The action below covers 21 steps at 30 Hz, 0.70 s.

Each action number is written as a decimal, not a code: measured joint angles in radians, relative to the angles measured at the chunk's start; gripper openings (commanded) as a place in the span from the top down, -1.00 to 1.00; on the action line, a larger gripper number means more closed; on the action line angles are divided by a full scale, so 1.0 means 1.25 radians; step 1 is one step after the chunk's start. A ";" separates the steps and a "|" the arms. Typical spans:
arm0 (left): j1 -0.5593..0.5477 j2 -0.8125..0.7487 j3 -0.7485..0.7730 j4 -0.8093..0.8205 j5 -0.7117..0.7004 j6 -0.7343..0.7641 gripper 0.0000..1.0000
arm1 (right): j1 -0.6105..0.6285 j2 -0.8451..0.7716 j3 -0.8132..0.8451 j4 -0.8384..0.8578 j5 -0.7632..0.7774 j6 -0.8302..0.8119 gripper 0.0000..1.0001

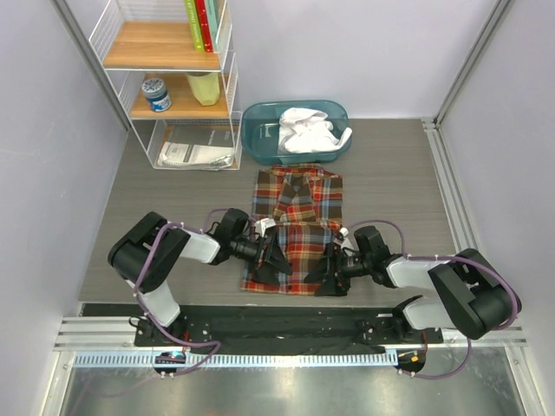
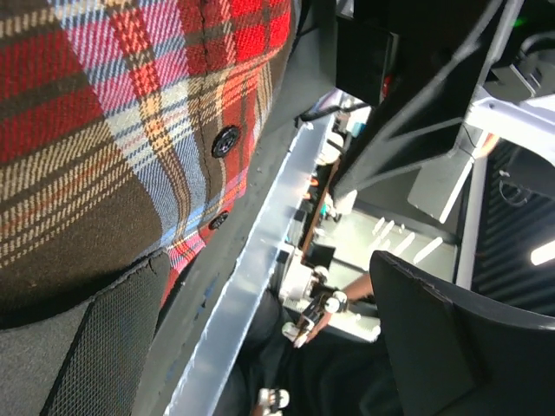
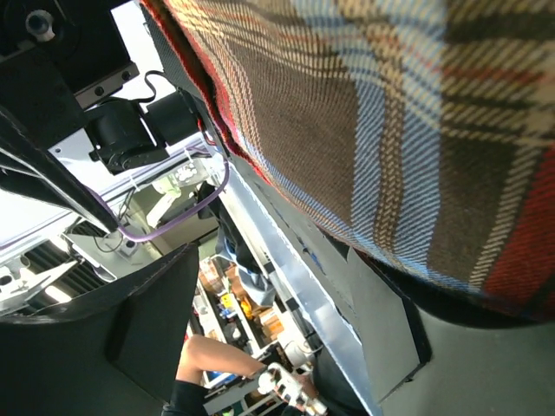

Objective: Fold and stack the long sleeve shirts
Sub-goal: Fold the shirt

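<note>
Plaid shirt (image 1: 299,217): folded, flat on surface (image 1: 173,217), centre, collar toward far edge, hem toward near edge.
Your left gripper (image 1: 276,253): low at shirt's left near side, fingers apart, nothing clamped. Wrist view shows plaid lying against one finger (image 2: 104,347).
Your right gripper (image 1: 328,267): low at shirt's right near side, fingers apart, plaid close above it.
White shirt (image 1: 308,130): bunched in teal tub (image 1: 260,146) at far edge, just beyond plaid collar.

Left tool (image 1: 270,253), right tool (image 1: 329,270) low, jaws wide, facing inward.
</note>
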 measured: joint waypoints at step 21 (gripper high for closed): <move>0.074 -0.081 -0.023 -0.270 0.031 0.193 -0.95 | -0.098 0.007 0.015 -0.105 -0.038 0.011 -0.34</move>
